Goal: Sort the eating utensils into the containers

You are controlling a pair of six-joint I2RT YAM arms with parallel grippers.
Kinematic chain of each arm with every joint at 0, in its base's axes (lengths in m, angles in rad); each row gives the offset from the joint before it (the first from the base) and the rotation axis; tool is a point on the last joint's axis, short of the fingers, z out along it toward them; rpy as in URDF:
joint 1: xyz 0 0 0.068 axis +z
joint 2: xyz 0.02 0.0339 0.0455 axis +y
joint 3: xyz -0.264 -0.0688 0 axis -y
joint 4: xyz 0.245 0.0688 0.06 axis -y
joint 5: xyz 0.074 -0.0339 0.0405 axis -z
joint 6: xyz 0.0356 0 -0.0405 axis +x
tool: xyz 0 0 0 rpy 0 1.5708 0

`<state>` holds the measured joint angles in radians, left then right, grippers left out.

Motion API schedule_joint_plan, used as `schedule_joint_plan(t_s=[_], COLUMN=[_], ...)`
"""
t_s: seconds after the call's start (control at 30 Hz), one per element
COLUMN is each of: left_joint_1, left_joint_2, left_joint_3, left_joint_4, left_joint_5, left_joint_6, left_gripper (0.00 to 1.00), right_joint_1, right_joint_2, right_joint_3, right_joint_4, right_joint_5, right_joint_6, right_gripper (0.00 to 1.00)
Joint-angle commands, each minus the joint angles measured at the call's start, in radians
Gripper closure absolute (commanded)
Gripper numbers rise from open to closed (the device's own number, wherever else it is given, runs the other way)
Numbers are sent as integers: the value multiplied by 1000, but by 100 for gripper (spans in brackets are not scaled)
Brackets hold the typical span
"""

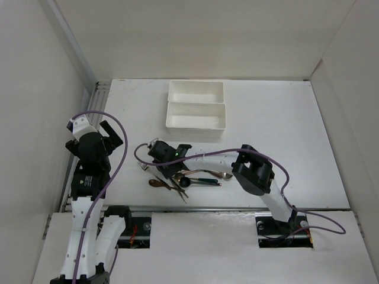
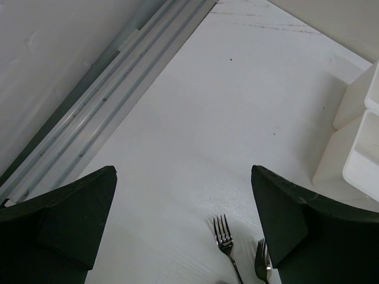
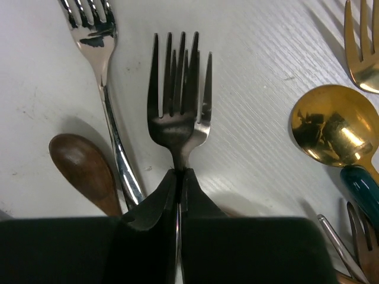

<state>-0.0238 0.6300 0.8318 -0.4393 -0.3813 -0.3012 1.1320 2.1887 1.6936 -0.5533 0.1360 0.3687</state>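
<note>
Where the right gripper (image 3: 179, 173) meets the pile (image 1: 198, 177), its jaws are pinched on the neck of a silver fork (image 3: 172, 118), overlapped by a second fork (image 3: 205, 89). One brown spoon (image 3: 80, 163) is noted at eight o'clock, one gold spoon (image 3: 328, 127) at three. Two touching trays (image 1: 195, 126) lie beyond the pile across bare table (image 1: 284, 130). The left gripper (image 2: 183, 177) is held spread wide.

Table (image 1: 284, 142) white. Two white trays at far centre, far tray (image 1: 196, 92) and near tray (image 1: 196, 116), touching along long sides. Utensils (image 1: 198, 177) in loose pile near front edge, well apart from trays. Brown spoon (image 1: 156, 183) at pile's left end. Right gripper (image 1: 169, 170) down on pile's left part, grip hidden under wrist. Left gripper (image 1: 113, 135) over table's left edge, fingers spread wide.
</note>
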Motion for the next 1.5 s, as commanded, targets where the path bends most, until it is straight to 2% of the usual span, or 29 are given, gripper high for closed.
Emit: schedule_joint_plan(t_s=[0.0, 0.33, 0.43, 0.47, 0.53, 0.73, 0.77, 0.83, 1.47], left_joint_1=[4, 4, 4, 4, 4, 4, 4, 4, 4], left_joint_2=[-13, -4, -4, -4, 5, 5, 5, 5, 14], left_joint_3=[0, -10, -10, -10, -10, -10, -10, -10, -19], left_joint_4=[8, 8, 8, 8, 17, 17, 17, 17, 17], left_joint_5=[-4, -4, -4, -4, -4, 5, 5, 5, 5], left_joint_6=[-12, -3, -3, -3, -3, -3, -3, -3, 7], left_gripper=[5, 5, 5, 5, 5, 5, 5, 5, 5], right_joint_1=[0, 0, 0, 0, -9, -18, -18, -28, -38], right_joint_2=[5, -92, -92, -80, -54, -81, -101, -110, -78], right_joint_3=[24, 43, 63, 63, 74, 49, 38, 28, -32], right_joint_4=[-7, 20, 10, 10, -5, -16, -4, -4, 4], right_joint_5=[31, 13, 2, -7, -16, -29, -20, -19, -124], right_joint_6=[-20, -70, -82, -91, -91, -91, -91, -91, -91], right_gripper=[100, 100, 87, 77, 73, 73, 81, 83, 78])
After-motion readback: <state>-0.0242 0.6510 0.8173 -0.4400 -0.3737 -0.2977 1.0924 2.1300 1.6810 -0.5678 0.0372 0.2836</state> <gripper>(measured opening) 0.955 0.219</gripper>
